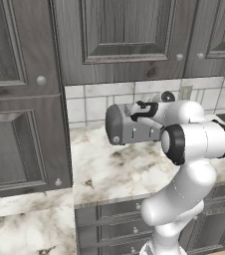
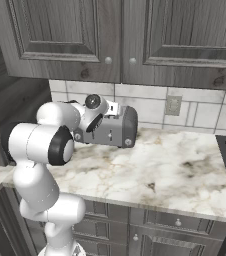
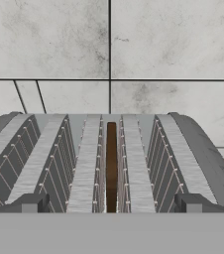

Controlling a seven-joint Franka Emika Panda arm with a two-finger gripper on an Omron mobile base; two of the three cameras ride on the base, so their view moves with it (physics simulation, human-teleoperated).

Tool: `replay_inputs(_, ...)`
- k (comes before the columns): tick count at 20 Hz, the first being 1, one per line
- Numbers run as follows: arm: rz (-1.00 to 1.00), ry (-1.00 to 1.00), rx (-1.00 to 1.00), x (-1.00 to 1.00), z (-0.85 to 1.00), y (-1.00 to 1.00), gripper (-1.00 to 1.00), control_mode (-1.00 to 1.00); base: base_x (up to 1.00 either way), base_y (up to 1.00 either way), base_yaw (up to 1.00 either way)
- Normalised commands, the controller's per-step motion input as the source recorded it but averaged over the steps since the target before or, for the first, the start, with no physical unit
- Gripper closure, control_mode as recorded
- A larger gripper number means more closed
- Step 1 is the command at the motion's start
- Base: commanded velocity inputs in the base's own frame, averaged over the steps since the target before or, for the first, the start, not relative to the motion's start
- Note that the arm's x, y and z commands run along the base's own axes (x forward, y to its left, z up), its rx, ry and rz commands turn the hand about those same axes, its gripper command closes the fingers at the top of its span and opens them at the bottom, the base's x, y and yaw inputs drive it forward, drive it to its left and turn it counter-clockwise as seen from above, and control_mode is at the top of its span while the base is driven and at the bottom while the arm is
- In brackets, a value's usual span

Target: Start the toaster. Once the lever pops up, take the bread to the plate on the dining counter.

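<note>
From my hand view I look forward and down at a slant into the toaster (image 3: 109, 163): its slots run away from me, lined with thin wire guides, and the bread (image 3: 111, 166) stands edge-on in the centre slot as a narrow brown strip. My gripper (image 3: 109, 203) is spread to its full width, the two dark finger tips (image 3: 32, 203) sitting wide apart over the slots left and right of the slice and holding nothing. Beyond the toaster lies a wall of pale grey tiles (image 3: 168, 39) with dark grout lines.

The base views give what the hand view cannot. In the left base view the toaster (image 1: 127, 124) is a boxy grey metal body with a rounded dark end, a small round knob low on its front, standing at the far edge of the marble worktop (image 1: 114, 169) against the tiled wall. The worktop is white with brown-grey veins and sits over grey drawers (image 1: 119, 224) with small round pulls. Grey wood-grain cabinet doors (image 1: 129, 35) hang above.

In the right base view my white arm (image 2: 40, 145) rises at the lower left, bends at a dark elbow joint and reaches forward so that the hand sits directly over the toaster (image 2: 112, 127). A wall socket (image 2: 173, 105) is set in the tiles to the right.
</note>
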Motion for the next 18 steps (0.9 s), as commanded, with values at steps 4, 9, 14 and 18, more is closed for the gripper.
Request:
replay_inputs(4, 0.0, 0.0, 0.0, 0.0, 0.0, 0.0, -1.0, -1.0, 0.0, 0.0, 0.0)
replay_inputs(9, 0.0, 0.0, 0.0, 0.0, 0.0, 0.0, -1.0, -1.0, 0.0, 0.0, 0.0)
replay_inputs(14, 0.0, 0.0, 0.0, 0.0, 0.0, 0.0, -1.0, -1.0, 0.0, 0.0, 0.0)
replay_inputs(18, 0.0, 0.0, 0.0, 0.0, 0.0, 0.0, -1.0, -1.0, 0.0, 0.0, 0.0)
